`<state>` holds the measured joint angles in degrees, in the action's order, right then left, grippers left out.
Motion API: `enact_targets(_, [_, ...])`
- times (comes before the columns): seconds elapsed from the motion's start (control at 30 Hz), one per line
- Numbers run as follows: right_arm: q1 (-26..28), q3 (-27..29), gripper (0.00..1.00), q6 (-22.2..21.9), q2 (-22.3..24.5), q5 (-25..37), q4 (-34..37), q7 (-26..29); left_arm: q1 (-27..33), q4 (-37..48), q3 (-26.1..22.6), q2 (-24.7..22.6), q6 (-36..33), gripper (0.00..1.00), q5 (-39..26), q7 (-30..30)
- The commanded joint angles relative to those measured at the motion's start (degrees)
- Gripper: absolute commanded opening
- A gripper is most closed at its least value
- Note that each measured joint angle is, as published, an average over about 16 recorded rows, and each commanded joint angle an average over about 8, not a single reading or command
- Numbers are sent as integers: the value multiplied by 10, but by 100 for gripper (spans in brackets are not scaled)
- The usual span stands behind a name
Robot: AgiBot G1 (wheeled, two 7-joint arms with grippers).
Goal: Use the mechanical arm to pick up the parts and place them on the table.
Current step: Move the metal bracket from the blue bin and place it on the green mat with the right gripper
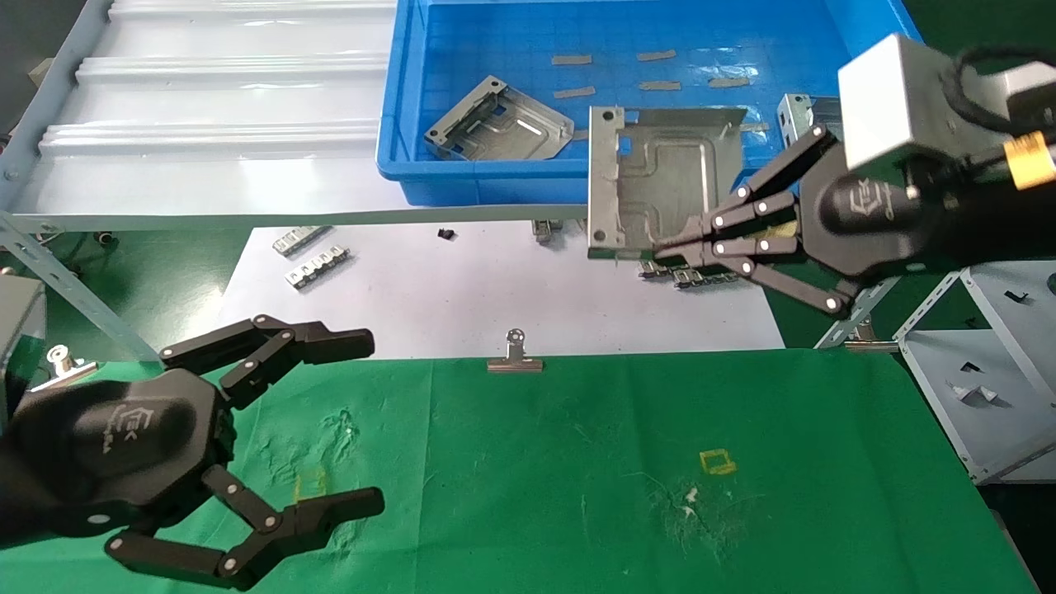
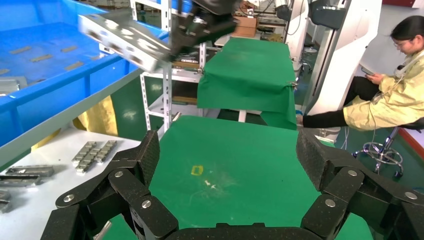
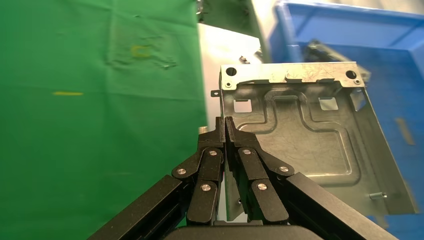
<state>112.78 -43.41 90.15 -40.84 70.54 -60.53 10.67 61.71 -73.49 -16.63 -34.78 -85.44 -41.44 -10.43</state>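
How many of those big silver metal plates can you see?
3: one plate held by the right claw, one lying in the blue bin, another partly hidden behind the arm.

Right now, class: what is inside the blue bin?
In the blue bin lie two metal parts and several small tape-like strips. The right gripper holds another part, hiding the bin's near right area.

- A second table [image 2: 245, 75] with green cloth stands behind.
- A seated woman [image 2: 385, 95] in a yellow coat looks at her phone.
- A grey metal shelf [image 1: 973, 363] stands at the side.
- A white ribbed conveyor [image 1: 206, 107] lies beside the blue bin [image 1: 462, 177].
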Motion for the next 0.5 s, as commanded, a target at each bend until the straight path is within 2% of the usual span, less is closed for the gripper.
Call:
enact_targets(0.03, [-13,-3,0,-2,25,-17,-45,11,0,0,0,0,0,100,0,0])
enact_targets(0.27, [-67,-33,0,-4,62,-27,-86,8,0,0,0,0,0,100,0,0])
enact_targets(0.5, [-102,-84,0,-9,56,36,-70,-27,0,0,-1,0,0,100,0,0])
